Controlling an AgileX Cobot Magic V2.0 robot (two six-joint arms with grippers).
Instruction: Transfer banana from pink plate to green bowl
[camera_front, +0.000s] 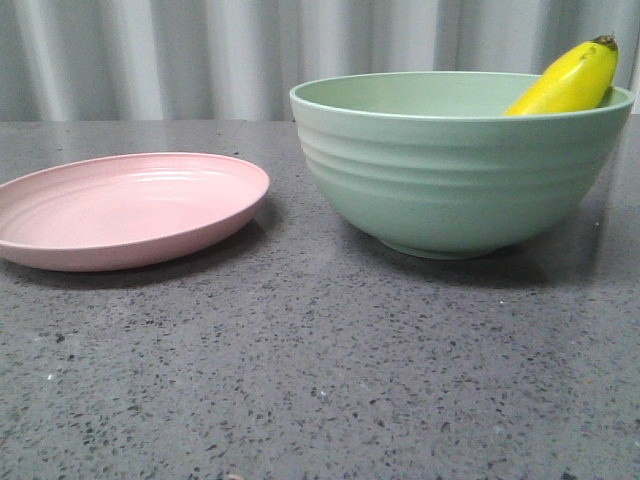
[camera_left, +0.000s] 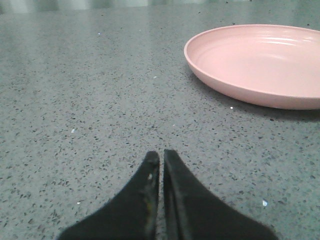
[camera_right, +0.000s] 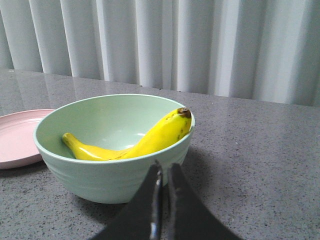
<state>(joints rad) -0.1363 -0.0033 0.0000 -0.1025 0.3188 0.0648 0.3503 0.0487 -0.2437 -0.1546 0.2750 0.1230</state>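
Observation:
The yellow banana (camera_front: 570, 82) lies inside the pale green bowl (camera_front: 450, 180), its dark stem tip resting over the right rim. The right wrist view shows it curved across the bowl's inside (camera_right: 135, 145), with the bowl (camera_right: 100, 175) just beyond my right gripper (camera_right: 164, 167), which is shut and empty. The pink plate (camera_front: 125, 208) sits empty to the left of the bowl. It also shows in the left wrist view (camera_left: 260, 65). My left gripper (camera_left: 161, 156) is shut and empty, low over the table, short of the plate. Neither gripper shows in the front view.
The table is a grey speckled stone top (camera_front: 320, 380). A pale pleated curtain (camera_front: 200, 50) hangs behind it. The plate and bowl stand close together with a small gap between them.

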